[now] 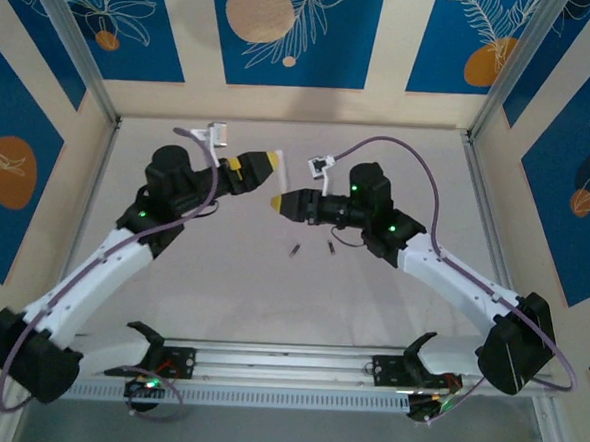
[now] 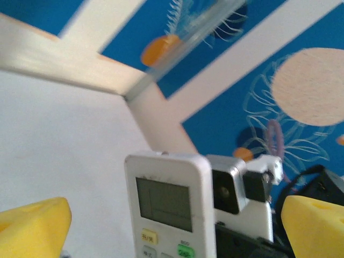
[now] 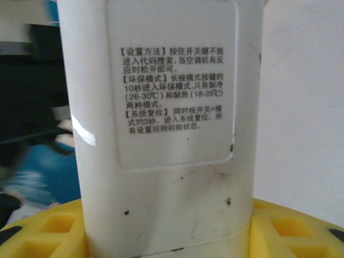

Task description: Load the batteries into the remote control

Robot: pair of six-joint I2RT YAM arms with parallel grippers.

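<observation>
right wrist: right gripper (image 3: 169, 236) clamped on smooth white remote control (image 3: 161, 107) | left gripper (image 2: 172, 228) apart around it | cylindrical batteries (image 1: 295, 249) - flat on table (image 1: 231, 282)

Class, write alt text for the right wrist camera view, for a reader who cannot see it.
The back of the white remote control runs up the middle, its lower end gripped between the yellow fingers of the right claw. A rounded panel on it carries several lines of black Chinese print, and a few dark specks mark the casing.
</observation>
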